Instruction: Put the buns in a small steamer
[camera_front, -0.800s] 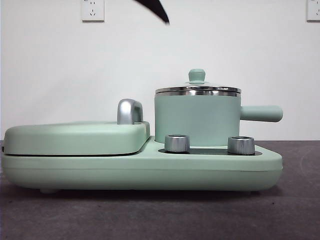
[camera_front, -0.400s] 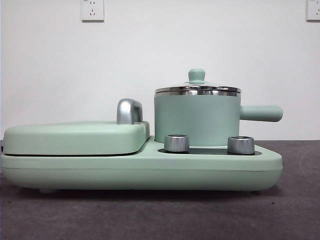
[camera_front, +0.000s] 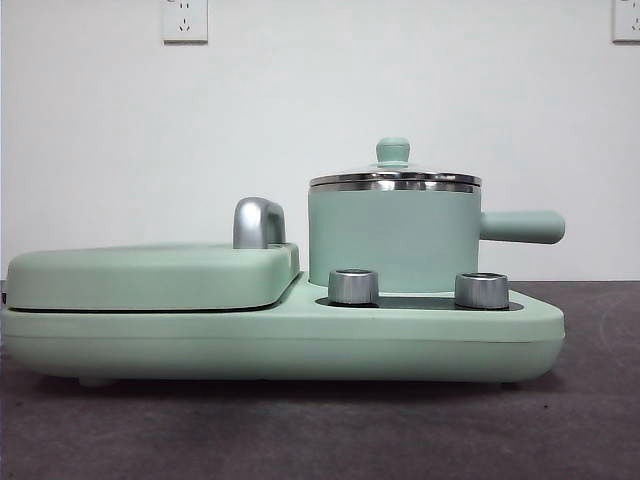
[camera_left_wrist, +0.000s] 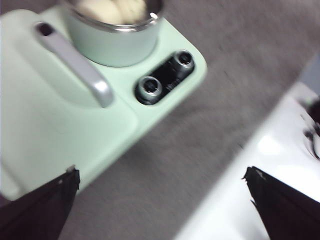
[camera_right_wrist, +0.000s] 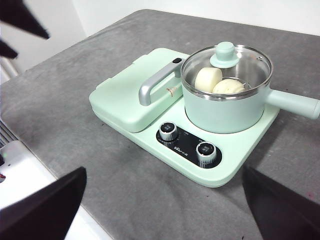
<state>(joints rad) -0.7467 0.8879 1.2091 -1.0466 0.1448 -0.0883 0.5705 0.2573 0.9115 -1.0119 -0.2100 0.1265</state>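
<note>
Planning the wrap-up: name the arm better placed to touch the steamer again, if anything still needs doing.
Neither clearly. Both buns sit inside the small steamer under its lid. The left gripper and right gripper are both open and well clear of it.

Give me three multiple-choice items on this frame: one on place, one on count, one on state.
1. Where are the buns?
A. On the flat grill plate
B. Inside the pot
C. On the grey table

2. How many round knobs does the cooker's front panel carry?
A. One
B. Two
C. Four

3. What is the state of the pot's glass lid?
A. On the pot
B. Lying on the table
C. Held in a pincer

Answers: 1 B, both pale buns show through the glass inside the pot. 2 B, one knob and a second knob sit side by side. 3 A, the lid with its green knob rests on the steel rim; the left pincer and right pincer are open and away from it.
</note>
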